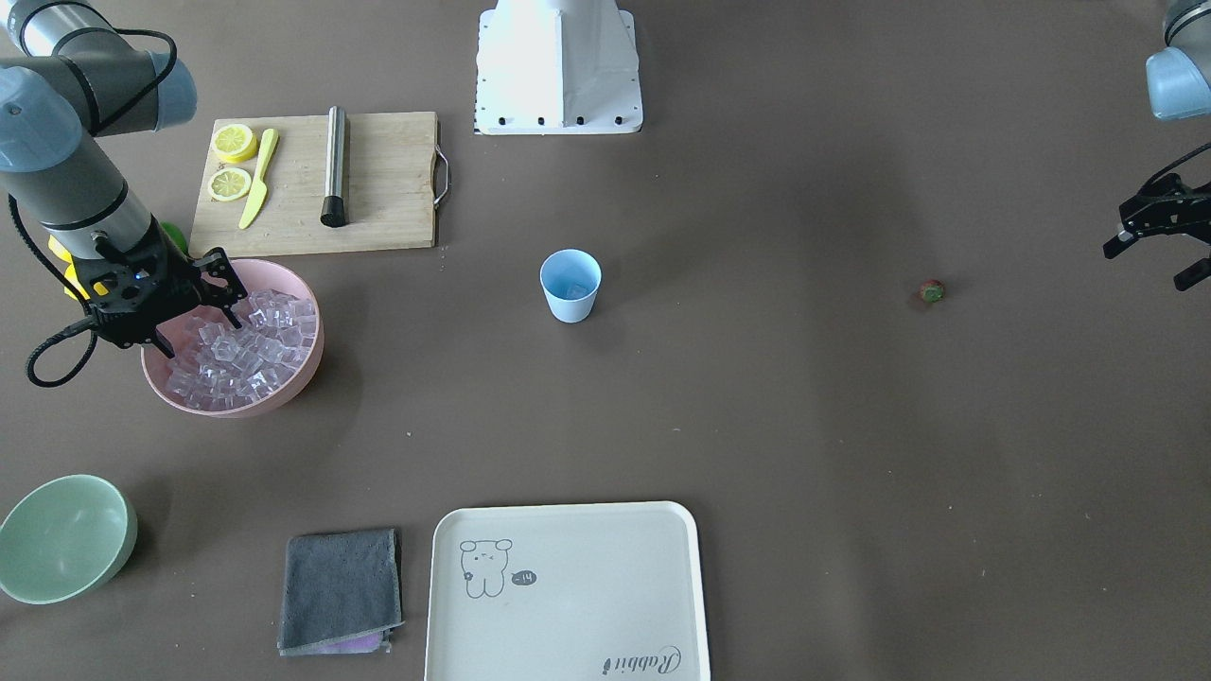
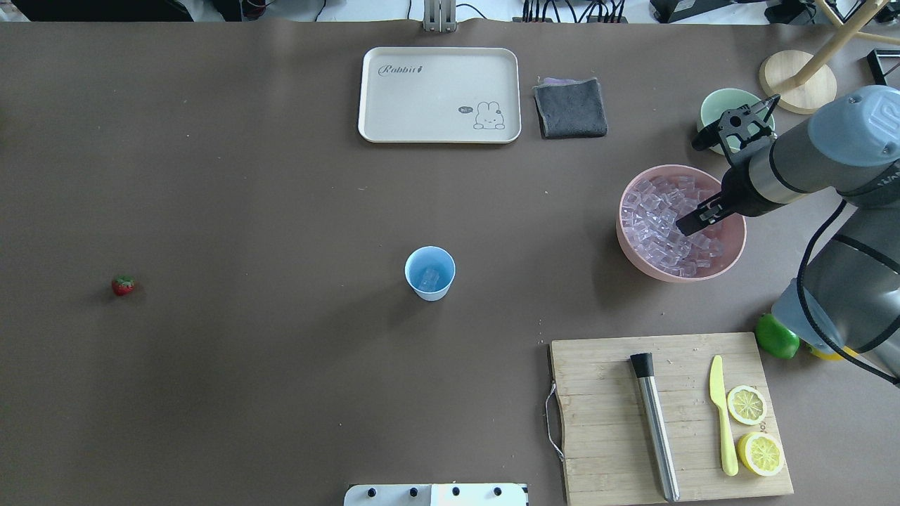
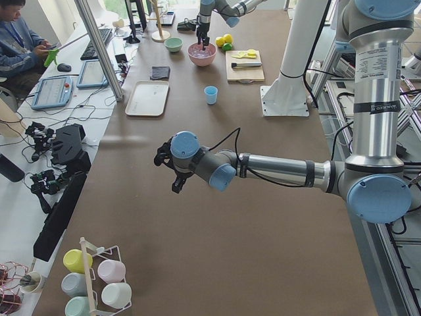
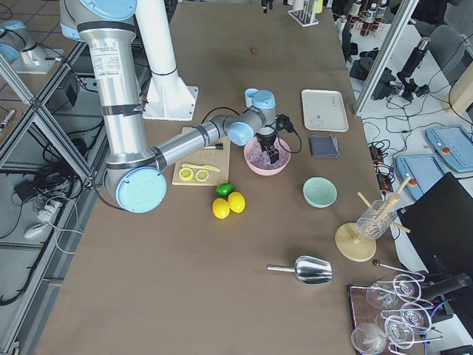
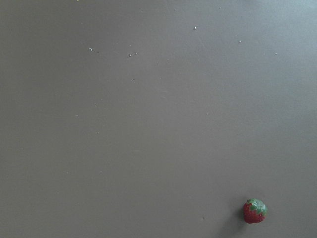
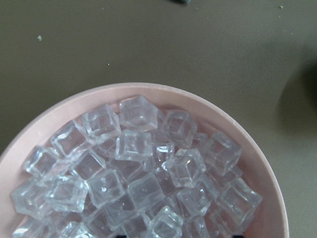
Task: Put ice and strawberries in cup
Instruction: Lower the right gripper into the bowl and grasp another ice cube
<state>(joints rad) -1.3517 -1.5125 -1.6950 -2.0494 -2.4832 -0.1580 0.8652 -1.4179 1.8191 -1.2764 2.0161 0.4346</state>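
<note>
The light blue cup [image 2: 429, 273] stands upright mid-table, also in the front view [image 1: 570, 284], with a clear cube inside. Many ice cubes [image 6: 133, 173] fill the pink bowl [image 2: 633, 246]. My right gripper [image 2: 689, 186] hangs open just over the ice, its jaws spread and empty; in the front view it [image 1: 201, 336] is above the bowl [image 1: 303, 374]. The small red strawberry [image 2: 123, 284] lies alone on the table, far from the cup; it shows in the left wrist view [image 5: 254, 210]. My left gripper [image 1: 1147, 267] is open, raised beside the strawberry [image 1: 932, 291].
A wooden cutting board [image 2: 605, 414] holds a steel muddler [image 2: 655, 425], a yellow knife [image 2: 721, 411] and two lemon slices [image 2: 747, 405]. A lime [image 2: 776, 337] lies by the right arm. A cream tray [image 2: 439, 95], grey cloth [image 2: 570, 107] and pale green bowl [image 1: 64, 537] stand on the far side.
</note>
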